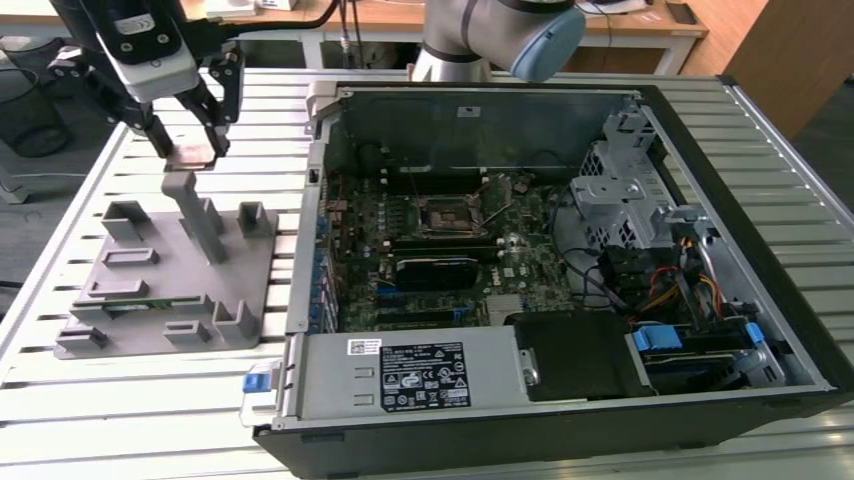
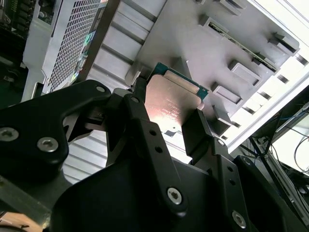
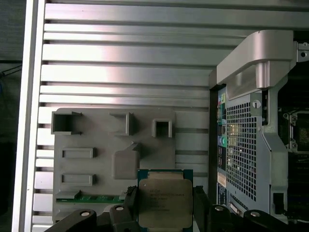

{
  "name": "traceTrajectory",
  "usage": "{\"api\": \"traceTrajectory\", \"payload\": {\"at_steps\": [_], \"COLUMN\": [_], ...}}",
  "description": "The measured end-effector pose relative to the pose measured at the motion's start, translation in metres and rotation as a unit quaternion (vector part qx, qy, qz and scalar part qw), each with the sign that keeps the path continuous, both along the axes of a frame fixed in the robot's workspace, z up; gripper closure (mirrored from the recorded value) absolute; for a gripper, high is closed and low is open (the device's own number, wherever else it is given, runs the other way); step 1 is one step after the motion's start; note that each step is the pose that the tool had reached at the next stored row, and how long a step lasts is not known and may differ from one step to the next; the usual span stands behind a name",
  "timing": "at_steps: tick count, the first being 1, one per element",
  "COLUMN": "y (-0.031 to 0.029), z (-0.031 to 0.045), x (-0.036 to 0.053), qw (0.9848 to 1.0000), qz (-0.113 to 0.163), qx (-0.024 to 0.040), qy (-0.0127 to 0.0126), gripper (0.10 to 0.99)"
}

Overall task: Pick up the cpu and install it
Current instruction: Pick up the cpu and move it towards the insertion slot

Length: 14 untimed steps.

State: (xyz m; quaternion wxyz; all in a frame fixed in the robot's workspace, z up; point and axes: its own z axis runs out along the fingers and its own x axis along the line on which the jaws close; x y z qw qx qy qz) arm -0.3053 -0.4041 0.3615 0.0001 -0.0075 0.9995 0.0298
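Slatted metal table (image 1: pixel 147 400) carries an open computer case (image 1: pixel 747 200) and, on the exterior view's left, a gray fixture (image 1: pixel 174 300). We see our gripper (image 1: pixel 190 150) just above a post of that fixture, clamped on the cpu (image 1: pixel 191 156), well apart from the socket (image 1: pixel 441 215) inside the case. In the first wrist view we find the cpu (image 3: pixel 164 200) gripped by opposite edges between two black fingers (image 3: pixel 200 205), silver top showing, thin green rim visible; the second wrist view shows its tan underside (image 2: pixel 174 104).
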Motion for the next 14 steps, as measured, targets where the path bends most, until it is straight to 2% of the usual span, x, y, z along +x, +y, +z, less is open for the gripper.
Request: {"api": "traceTrajectory", "payload": {"at_steps": [14], "y": [0.0002], "z": [-0.0012], "x": [0.0078], "qw": [1.0], "qz": [0.0], "qx": [0.0], "qy": [0.0], "gripper": [0.545]}}
